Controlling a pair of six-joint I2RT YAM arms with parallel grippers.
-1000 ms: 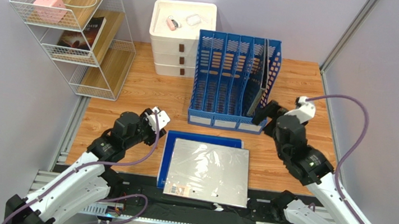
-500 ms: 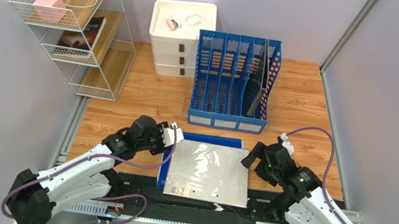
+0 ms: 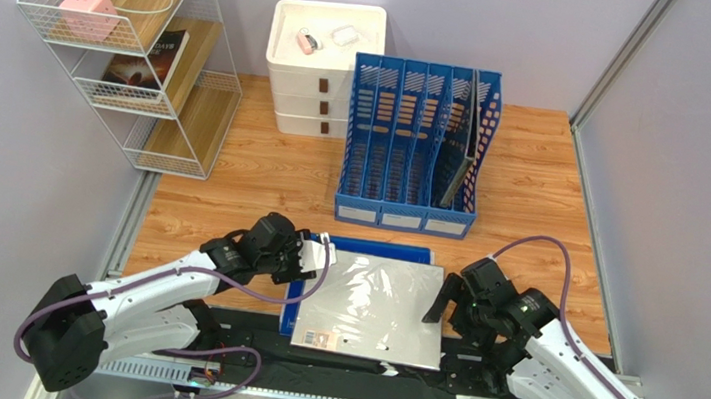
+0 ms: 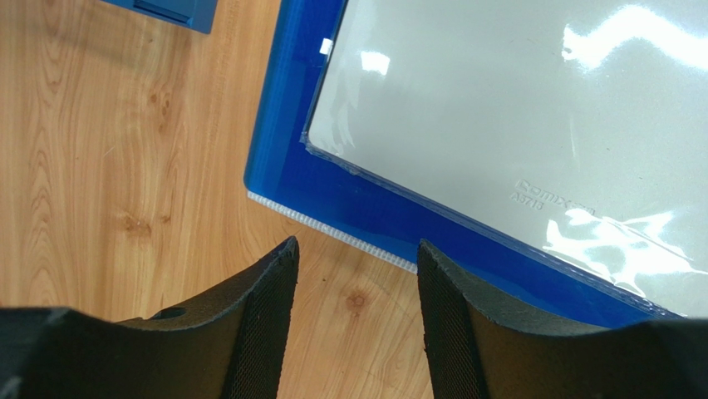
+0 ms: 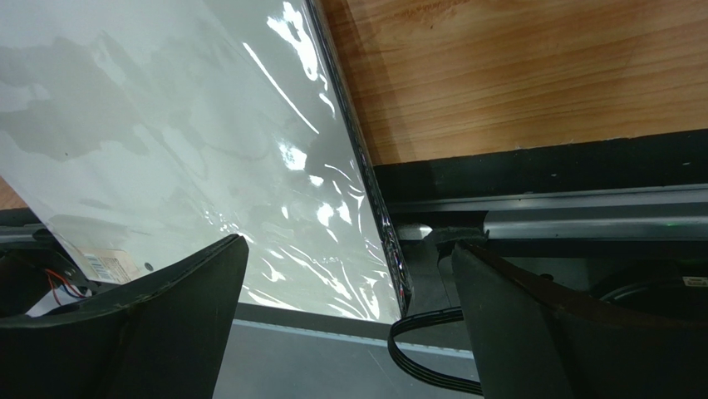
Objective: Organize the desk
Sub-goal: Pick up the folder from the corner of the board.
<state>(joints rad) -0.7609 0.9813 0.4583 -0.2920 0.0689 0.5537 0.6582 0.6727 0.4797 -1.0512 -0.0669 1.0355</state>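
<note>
Desk [image 3: 533,180] seen spanning whole work area, beneath both arms. Left gripper [image 4: 356,253] positioned over desk's near-left part, jaws parted moderately, nothing gripped. Bare wood seen between fingers, corner of blue folder [image 4: 349,195] lying just ahead of tips. Grey plastic-wrapped folder [image 3: 372,307] stacked on blue one. Right gripper [image 5: 349,249] spread wide, right edge of grey folder framed between jaws, not clamped. Desk wood seen beyond tips. Blue file rack [image 3: 416,146] set farther back on desk.
</note>
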